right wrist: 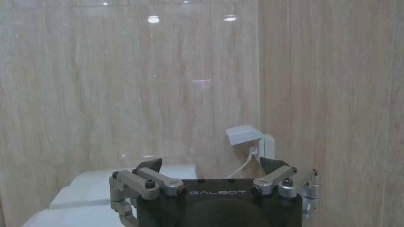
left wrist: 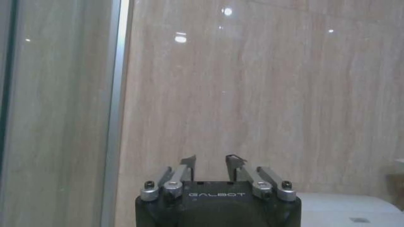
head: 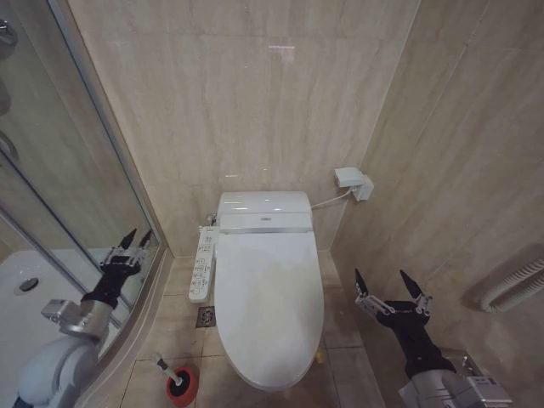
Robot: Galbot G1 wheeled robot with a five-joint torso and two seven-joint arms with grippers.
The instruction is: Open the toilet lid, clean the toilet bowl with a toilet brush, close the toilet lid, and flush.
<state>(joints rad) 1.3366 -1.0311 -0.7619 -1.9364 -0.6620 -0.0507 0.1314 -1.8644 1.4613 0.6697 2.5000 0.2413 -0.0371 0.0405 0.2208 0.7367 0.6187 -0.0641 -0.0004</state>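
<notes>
1. White plastic toilet lid (head: 269, 297), frame centre: down, untouched.
2. Toilet brush (head: 174, 376), lower left, in red holder (head: 182, 384).
3. Left claw (head: 136, 239), right claw (head: 391, 283): both apart, empty.
4. Risk: glossy lid slipping, slamming.

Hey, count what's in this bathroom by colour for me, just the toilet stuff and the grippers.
White: 2, the toilet lid and side control panel
Red: 1, the brush holder
Black: 2, the left gripper and right gripper
Total: 5
</notes>
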